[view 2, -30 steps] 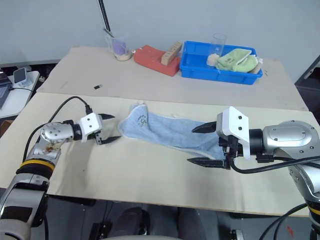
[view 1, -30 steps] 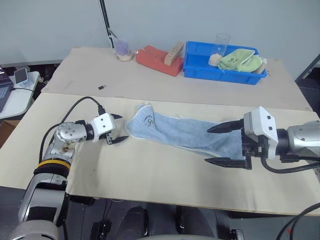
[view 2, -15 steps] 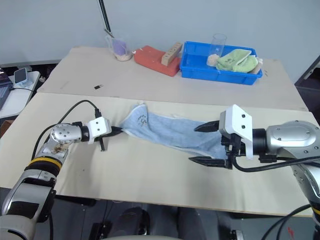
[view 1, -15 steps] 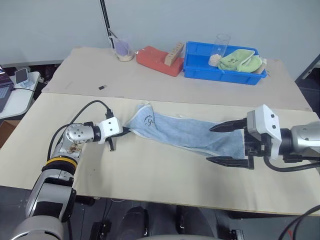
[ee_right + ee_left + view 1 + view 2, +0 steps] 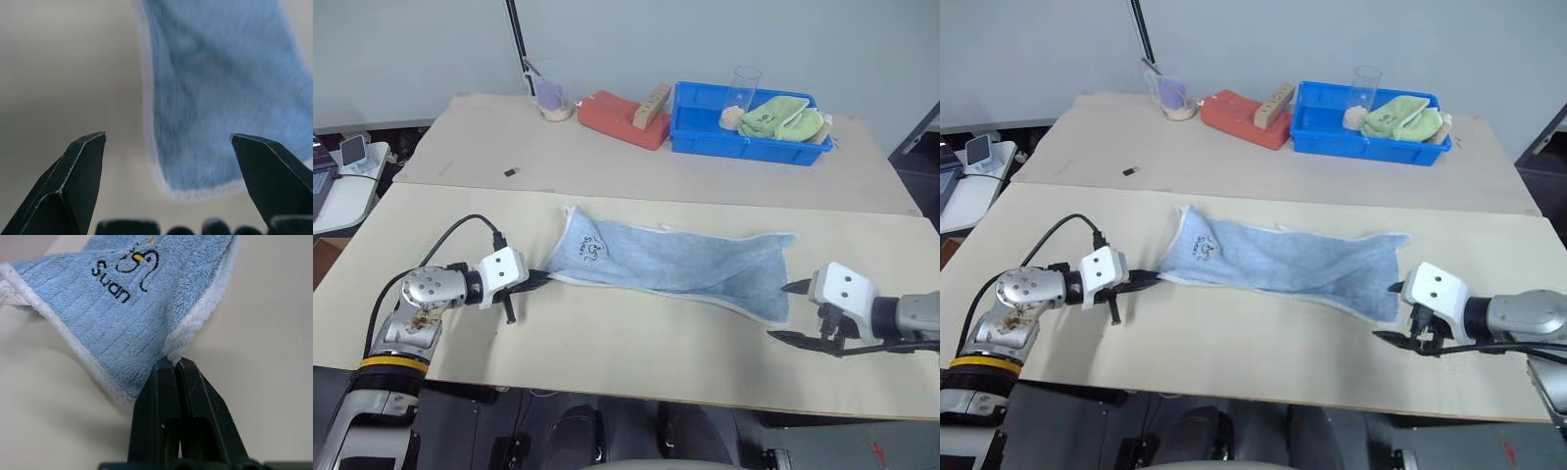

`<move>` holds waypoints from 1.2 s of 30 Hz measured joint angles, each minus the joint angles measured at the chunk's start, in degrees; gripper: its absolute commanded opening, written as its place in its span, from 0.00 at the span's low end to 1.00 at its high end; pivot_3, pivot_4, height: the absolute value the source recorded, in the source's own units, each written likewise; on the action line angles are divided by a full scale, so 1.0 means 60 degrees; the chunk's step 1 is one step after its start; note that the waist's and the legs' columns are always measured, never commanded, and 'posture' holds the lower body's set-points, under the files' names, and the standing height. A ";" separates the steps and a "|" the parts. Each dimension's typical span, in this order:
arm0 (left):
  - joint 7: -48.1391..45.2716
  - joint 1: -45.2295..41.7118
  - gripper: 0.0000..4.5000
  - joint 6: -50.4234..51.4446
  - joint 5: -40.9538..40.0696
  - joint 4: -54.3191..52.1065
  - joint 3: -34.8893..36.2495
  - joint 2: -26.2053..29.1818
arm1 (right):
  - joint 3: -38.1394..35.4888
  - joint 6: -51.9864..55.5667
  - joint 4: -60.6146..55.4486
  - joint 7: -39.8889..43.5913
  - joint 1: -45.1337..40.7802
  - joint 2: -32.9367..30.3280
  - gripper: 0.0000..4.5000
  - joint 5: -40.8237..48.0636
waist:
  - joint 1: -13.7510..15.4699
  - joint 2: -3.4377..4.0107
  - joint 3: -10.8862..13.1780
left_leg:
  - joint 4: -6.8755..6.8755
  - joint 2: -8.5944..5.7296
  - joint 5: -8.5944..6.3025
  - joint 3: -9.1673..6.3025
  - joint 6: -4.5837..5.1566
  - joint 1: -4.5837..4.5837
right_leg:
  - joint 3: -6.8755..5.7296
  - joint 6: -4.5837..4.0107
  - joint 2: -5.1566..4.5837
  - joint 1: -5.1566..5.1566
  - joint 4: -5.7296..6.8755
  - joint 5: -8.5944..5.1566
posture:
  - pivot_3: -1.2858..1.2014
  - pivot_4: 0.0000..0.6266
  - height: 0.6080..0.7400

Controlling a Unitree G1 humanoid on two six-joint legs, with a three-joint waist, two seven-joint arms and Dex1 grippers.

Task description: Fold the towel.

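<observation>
On the near bench (image 5: 607, 362) the towel (image 5: 675, 264) lies stretched in a long band, light blue with a whitish border, its embroidered mark (image 5: 590, 250) close to the robot's left end. The left hand (image 5: 175, 363) is clamped on this end: its two black fingers are pressed together on the white hem at the corner, probably to keep the cloth tight and flat. The right hand (image 5: 798, 311) is coming down just beside the other end, near the lower corner, with its fingers (image 5: 78, 161) wide apart and nothing between them. It seems ready to take that corner, so that both ends can be lifted and brought together for the fold. On the far bench, well apart, stands a blue tray (image 5: 705, 137) holding a lime-green cloth (image 5: 785, 116).
</observation>
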 measured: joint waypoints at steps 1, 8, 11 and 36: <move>0.0037 0.0073 0.01 0.0063 -0.0009 -0.0090 0.0012 0.0002 | 0.0164 -0.0105 0.0232 0.0008 -0.0059 0.0057 1.00 -0.0117 | -0.0001 0.0000 0.0000 | 0.0000 -0.0002 0.0000 -0.0001 0.0000 -0.0001 | 0.0000 -0.0006 0.0000 -0.0001 0.0004 0.0002 | 0.52 0.24 0.62; 0.0243 0.0216 0.00 0.0278 -0.0097 -0.0369 0.0129 0.0003 | 0.0860 -0.0059 0.1389 -0.0072 -0.1035 0.0665 0.58 -0.0367 | -0.0003 0.0000 0.0000 | 0.0000 -0.0007 0.0000 -0.0001 0.0000 0.0008 | 0.0006 -0.0017 0.0000 -0.0003 0.0033 -0.0004 | 0.52 0.24 0.62; 0.0258 0.0316 0.00 0.0306 -0.0096 -0.0367 0.0130 0.0003 | 0.0892 0.0187 0.1569 0.0090 -0.1144 0.0662 0.36 -0.0387 | -0.0003 0.0000 0.0000 | 0.0000 -0.0005 0.0000 -0.0003 0.0000 0.0008 | 0.0003 -0.0020 0.0002 -0.0003 0.0036 -0.0007 | 0.52 0.24 0.62; 0.0172 -0.4865 0.00 0.3678 -0.1409 0.1980 0.0757 0.0403 | 0.0195 0.1812 0.4437 0.0459 -0.7834 0.0654 0.01 0.1118 | -0.0012 -0.0013 0.0009 | 0.0007 -0.0042 0.0015 0.0030 -0.0016 -0.0016 | -0.0009 -0.0035 0.0010 -0.0017 0.0046 -0.0007 | 0.52 0.24 0.62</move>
